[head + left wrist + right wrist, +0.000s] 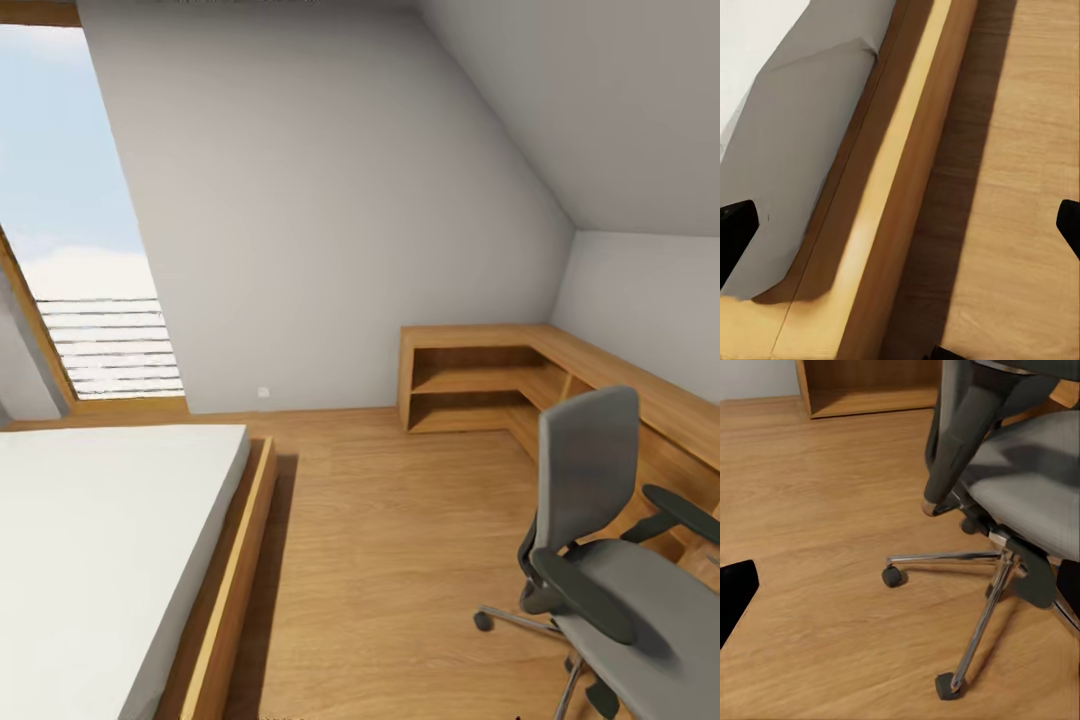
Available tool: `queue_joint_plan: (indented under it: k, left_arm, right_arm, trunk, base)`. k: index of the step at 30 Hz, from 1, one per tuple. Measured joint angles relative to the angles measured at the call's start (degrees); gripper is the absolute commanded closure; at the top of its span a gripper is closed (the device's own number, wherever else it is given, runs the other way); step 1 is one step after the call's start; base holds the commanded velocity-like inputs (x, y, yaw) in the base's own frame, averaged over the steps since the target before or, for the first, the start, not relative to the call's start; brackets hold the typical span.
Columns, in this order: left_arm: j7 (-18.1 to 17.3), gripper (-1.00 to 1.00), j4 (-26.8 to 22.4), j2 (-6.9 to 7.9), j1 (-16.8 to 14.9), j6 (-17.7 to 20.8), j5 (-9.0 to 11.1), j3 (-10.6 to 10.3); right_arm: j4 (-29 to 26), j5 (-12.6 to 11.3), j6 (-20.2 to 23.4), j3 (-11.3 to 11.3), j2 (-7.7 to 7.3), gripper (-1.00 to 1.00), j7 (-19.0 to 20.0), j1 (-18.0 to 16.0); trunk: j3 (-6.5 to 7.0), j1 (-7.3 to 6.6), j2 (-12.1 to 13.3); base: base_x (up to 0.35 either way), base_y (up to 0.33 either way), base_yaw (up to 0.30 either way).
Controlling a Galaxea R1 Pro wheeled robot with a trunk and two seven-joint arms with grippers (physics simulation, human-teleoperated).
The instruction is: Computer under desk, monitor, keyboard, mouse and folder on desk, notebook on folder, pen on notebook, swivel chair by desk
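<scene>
Looking across the bedroom [330,200] from the head view, we count one swivel chair [600,560], one bed [100,540], one tall window and one low wooden shelf unit [480,375] that wraps around the far corner. The chair stands on the light wood floor [390,560] at the right, its grey seat bare and its back toward the shelf unit; we count two black armrests, one on each side of the seat. The bed lies at the left, with a white sheet over a wooden frame, well apart from the chair, with open floor between them. The shelf unit has two open compartments facing us along the back wall, and its top runs on behind the chair.

In the right wrist view we see the swivel chair [1020,487] from close by: one armrest post, the edge of the grey seat, and the chrome star base. We can count two black casters [892,577] resting on the floor; further legs are cut off by the frame. The right gripper [904,589] shows two dark fingertips [735,592] at opposite edges of the picture, set wide apart, with nothing between them and nothing touched.

In the left wrist view we see the bed's wooden frame [892,202] running diagonally, the sheet's grey side [802,150] above it and the floor beside it. The left gripper [904,229] likewise shows two dark fingertips [735,236] at opposite edges, spread wide, holding nothing and touching nothing.
</scene>
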Motion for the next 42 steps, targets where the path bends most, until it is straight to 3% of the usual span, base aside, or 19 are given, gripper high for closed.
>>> queue_joint_plan:
  k: [10, 25, 32, 42]
  left_arm:
    - [0.00, -1.00, 0.00, -0.09, 0.00, -0.05, -0.07, -0.03]
    - [-0.17, -1.00, 0.01, -1.17, -0.01, 0.04, -0.20, -0.08]
    - [-0.18, -1.00, 0.02, -1.23, -0.01, 0.06, -0.22, -0.08]
    - [-0.18, -1.00, 0.03, -1.24, -0.02, 0.06, -0.23, -0.08]
  right_arm:
    - [-0.02, -0.01, 0.00, -0.04, 0.05, -1.00, -0.02, 0.00]
    - [-0.01, 0.05, -0.02, -0.13, -0.19, -1.00, 0.04, 0.01]
    - [0.04, 0.11, -0.04, -0.09, -0.48, -1.00, 0.40, 0.01]
    - [0.05, 0.21, -0.04, 0.04, -0.53, -1.00, 0.58, 0.02]
  trunk:
    - [0.30, -0.01, 0.00]
    - [0.78, -0.03, -0.01]
    - [0.84, -0.03, -0.01]
    - [1.05, -0.02, -0.01]
  base:
    - [0.012, 0.000, 0.282]
    - [0.284, -0.065, 0.246]
    - [0.308, -0.169, -0.009]
    - [0.269, -0.165, -0.197]
